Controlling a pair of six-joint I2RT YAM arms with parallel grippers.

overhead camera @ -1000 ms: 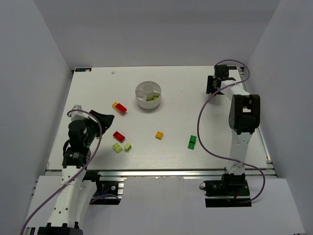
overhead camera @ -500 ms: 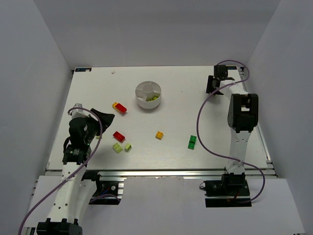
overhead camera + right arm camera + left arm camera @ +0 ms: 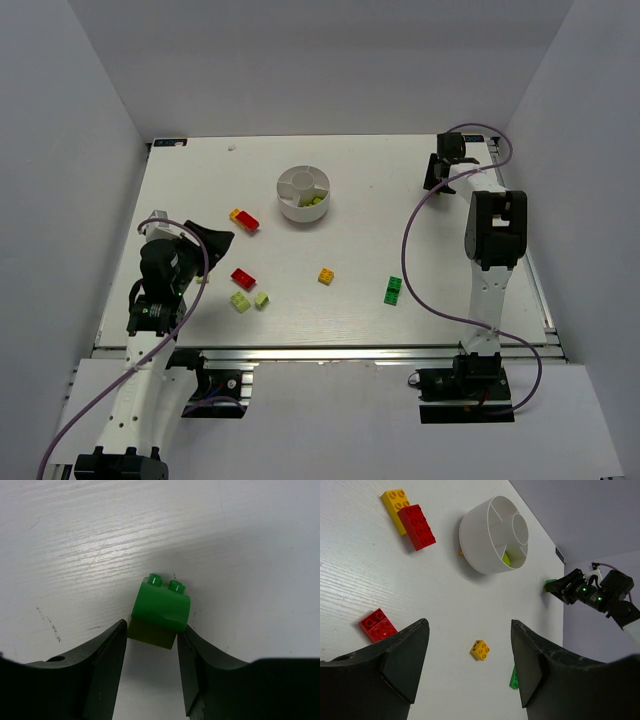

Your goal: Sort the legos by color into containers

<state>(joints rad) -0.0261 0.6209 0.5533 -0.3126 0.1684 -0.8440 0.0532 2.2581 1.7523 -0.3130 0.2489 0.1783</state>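
Status: sorting is at an early stage.

Done so far: the white divided dish (image 3: 300,214) stands at the middle far part of the table. Only one wedge shows contents, a lime piece (image 3: 506,558). The central cup and the other wedges in view appear unfilled.

Outstanding, all loose on the table and well apart from the dish:
- a long yellow brick (image 3: 395,505) touching a long red brick (image 3: 417,525), left of the dish;
- a small red brick (image 3: 242,278) nearer the front;
- two lime bricks (image 3: 240,301) (image 3: 261,299) just beside each other, near it, and a third by the left gripper;
- an orange-yellow brick (image 3: 326,276) mid-table;
- a loose green brick (image 3: 393,290) toward the right front.

Right gripper (image 3: 440,172): reached out to the far right part of the table. Its wrist view shows the green brick (image 3: 161,611) between the fingers, which are closing on both sides, so I judge it about to be pinched. I cannot tell whether it is lifted or resting on the surface.

Left gripper (image 3: 468,645): jaws spread wide, nothing between them, poised above the left side near the small red brick.

Judgement: one colour has been started and one brick is about to be gripped. Eight other loose bricks remain, and red, yellow and green have no brick in the dish as far as can be seen.
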